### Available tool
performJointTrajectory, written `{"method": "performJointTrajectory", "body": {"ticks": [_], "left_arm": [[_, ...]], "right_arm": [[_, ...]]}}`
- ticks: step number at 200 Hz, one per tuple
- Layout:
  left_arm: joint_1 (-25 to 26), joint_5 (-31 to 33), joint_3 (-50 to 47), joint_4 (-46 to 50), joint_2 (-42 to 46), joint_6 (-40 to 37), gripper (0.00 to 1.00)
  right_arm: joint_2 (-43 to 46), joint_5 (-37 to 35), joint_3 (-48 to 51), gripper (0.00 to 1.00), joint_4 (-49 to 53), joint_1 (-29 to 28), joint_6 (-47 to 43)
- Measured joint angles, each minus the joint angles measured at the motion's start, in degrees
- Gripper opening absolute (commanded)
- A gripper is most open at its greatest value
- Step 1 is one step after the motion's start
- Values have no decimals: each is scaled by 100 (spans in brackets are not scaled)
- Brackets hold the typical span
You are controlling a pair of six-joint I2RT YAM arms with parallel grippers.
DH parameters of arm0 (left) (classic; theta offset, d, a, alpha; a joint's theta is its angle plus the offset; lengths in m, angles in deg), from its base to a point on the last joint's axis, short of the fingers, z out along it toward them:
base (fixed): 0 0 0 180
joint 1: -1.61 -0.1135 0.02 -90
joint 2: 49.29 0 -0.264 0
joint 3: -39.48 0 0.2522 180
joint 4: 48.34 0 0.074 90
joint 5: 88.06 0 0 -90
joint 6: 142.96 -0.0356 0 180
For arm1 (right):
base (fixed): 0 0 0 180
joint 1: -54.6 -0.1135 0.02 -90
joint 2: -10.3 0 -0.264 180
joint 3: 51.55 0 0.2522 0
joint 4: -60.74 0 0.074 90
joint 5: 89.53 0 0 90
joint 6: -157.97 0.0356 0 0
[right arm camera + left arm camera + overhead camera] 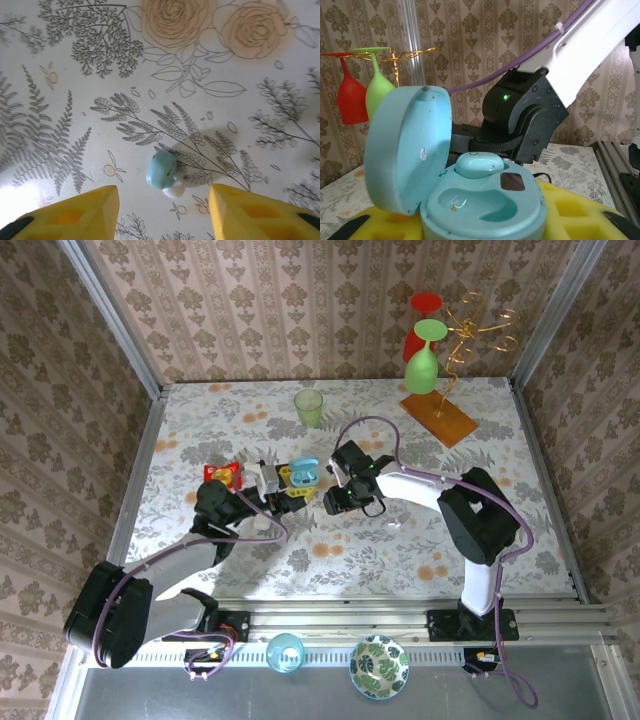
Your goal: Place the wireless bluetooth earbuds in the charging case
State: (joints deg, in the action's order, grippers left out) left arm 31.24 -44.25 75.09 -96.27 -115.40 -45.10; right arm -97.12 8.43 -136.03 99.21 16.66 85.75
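The pale-blue charging case (480, 200) stands open with its lid (405, 150) swung up to the left. My left gripper (480, 227) is shut on the case, with a yellow pad (580, 210) on either side of it. One earbud (479, 164) sits in the far slot, while the near slot (475, 202) is bare. From above, the case (303, 473) is left of centre, held by the left gripper (289, 490). The right gripper (343, 502) hovers just to its right. Its yellow fingertips (75, 215) stand open on either side of a second earbud (162, 171), pale blue with a white tip, lying on the table.
A green cup (309, 407) stands at the back centre. A wire rack on a wooden base (438, 418) holds a red and a green wine glass (424, 360) at the back right. A red packet (224, 475) lies left of the case. Papered walls close in the table.
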Motion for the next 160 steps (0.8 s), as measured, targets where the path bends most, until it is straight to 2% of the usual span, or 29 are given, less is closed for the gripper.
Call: {"method": "performJointTrajectory", "body": {"ticks": [64, 160], "left_arm": [[-48, 267, -164, 278, 549, -153, 16], [-81, 407, -297, 299, 682, -214, 16]], "right_arm": [[-153, -1484, -708, 40, 739, -608, 238], [-979, -2249, -1364, 33, 1386, -1008, 474]]}}
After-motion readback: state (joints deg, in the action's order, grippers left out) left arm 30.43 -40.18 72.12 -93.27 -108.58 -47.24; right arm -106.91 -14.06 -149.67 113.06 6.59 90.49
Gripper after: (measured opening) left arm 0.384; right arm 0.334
